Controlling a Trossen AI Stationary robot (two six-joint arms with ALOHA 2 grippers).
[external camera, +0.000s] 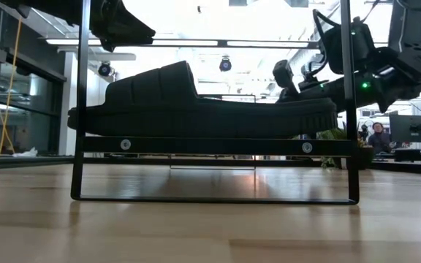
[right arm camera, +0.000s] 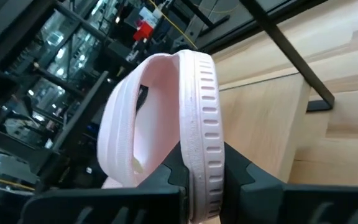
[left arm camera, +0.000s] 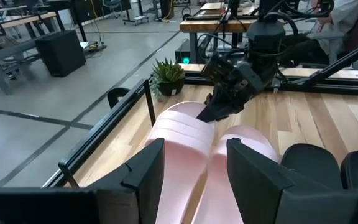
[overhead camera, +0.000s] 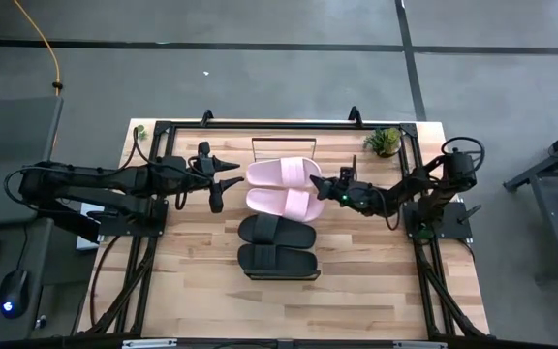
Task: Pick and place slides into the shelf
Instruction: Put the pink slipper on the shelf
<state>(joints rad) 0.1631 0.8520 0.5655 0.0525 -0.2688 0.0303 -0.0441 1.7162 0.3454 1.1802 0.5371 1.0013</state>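
Observation:
Two pale pink slides lie side by side at the table's middle. Two black slides lie nearer the front edge. In the low view a black slide rests sole-down on the rail of the shelf, inside its black wire frame. My right gripper reaches in from the right and is shut on the right end of the far pink slide. My left gripper hangs open just left of the pink slides, touching nothing. My right gripper pinches the far pink slide's sole by its ribbed side edge, at the slide's right end, between its two fingers. The fingers come nearly level from the table's right side, along the slide. I cannot tell whether the slide is lifted.
A small potted plant stands at the far right corner. A black frame runs round the table's edges. A thin wire bracket stands behind the pink slides. Bare wood lies at the front. A person sits in the room beyond.

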